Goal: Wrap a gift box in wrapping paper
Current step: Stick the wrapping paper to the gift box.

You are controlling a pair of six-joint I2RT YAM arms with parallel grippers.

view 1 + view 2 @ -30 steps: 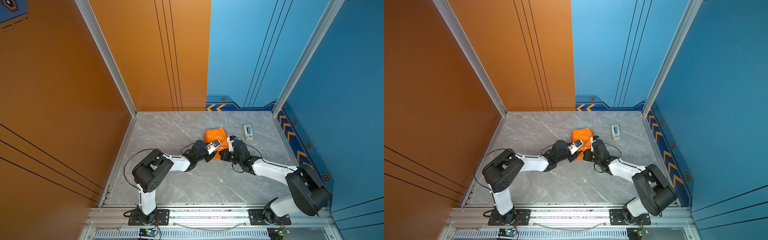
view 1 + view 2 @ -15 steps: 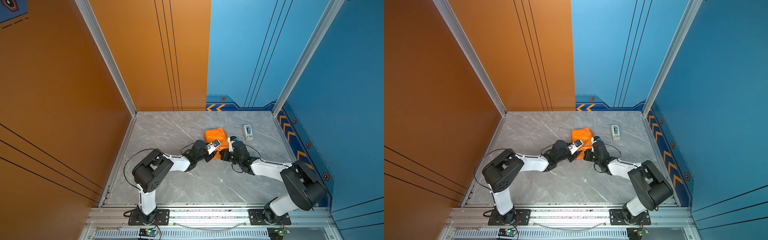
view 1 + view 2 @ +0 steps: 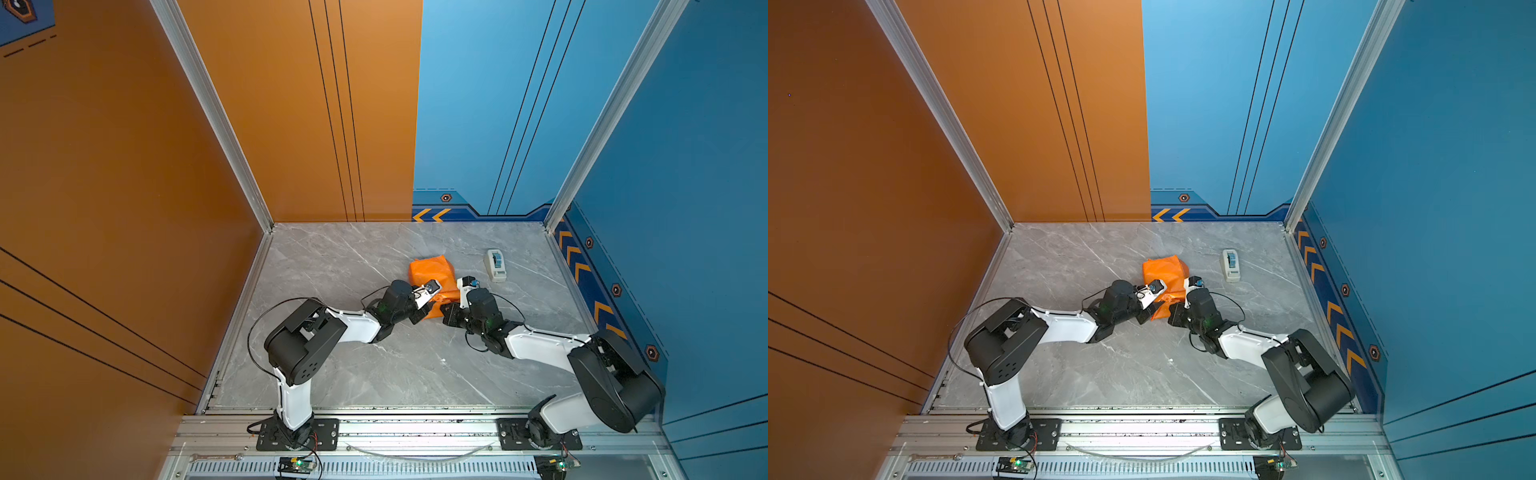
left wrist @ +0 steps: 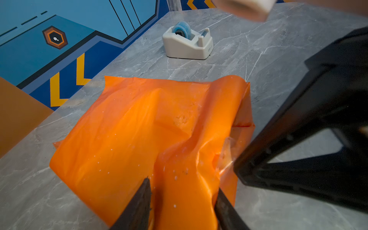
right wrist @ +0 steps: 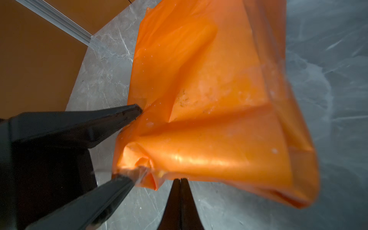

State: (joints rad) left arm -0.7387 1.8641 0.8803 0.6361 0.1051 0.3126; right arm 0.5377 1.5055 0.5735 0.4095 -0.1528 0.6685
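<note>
Wrapping paper [image 4: 129,129] lies bundled on your bench [image 4: 278,59].
Your left tool [image 4: 183,195] grips its crumpled end; your right tool [image 5: 180,183] is closed just beside.

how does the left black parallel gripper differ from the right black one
The left gripper pinches a bunched fold of the glossy orange wrapping paper with its jaws apart; the right gripper has its jaws pressed together, empty. The left reaches onto the paper; the right stops at its edge. Both are black and meet at the same end of the paper.
</note>
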